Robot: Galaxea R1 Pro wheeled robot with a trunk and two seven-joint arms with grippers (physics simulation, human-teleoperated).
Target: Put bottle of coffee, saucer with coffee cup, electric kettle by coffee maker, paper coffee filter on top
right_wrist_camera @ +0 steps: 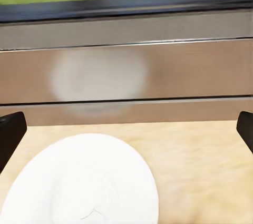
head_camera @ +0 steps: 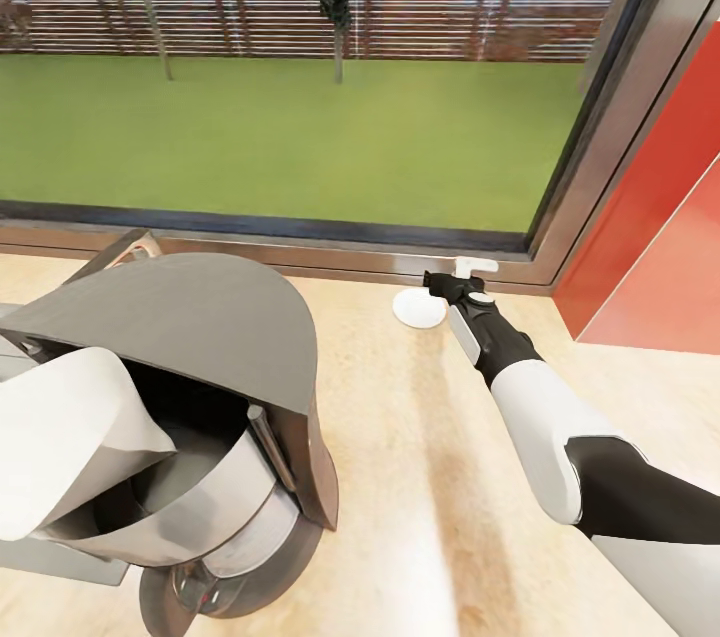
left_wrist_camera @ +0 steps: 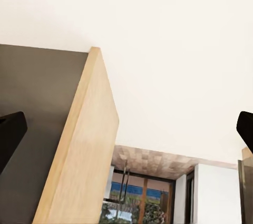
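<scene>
Head view: paper filter (head_camera: 70,437) atop coffee maker (head_camera: 230,387)

Operator, your count at this moment stands as follows. One coffee maker (head_camera: 200,437) at lower left of the head view, with one paper coffee filter (head_camera: 70,437) lying in its open top. One white saucer (head_camera: 419,308) on the counter (head_camera: 400,477) at centre right, just before the window frame; the same saucer (right_wrist_camera: 84,182) appears at lower left of the right wrist view. One robot arm (head_camera: 560,427) at lower right. Two dark fingers (right_wrist_camera: 10,134) at the side edges of the right wrist view, two fingers (left_wrist_camera: 9,134) likewise in the left wrist view. Outside the window, two tree trunks and one fence (head_camera: 300,12). One red cabinet (head_camera: 660,247) at right.
</scene>
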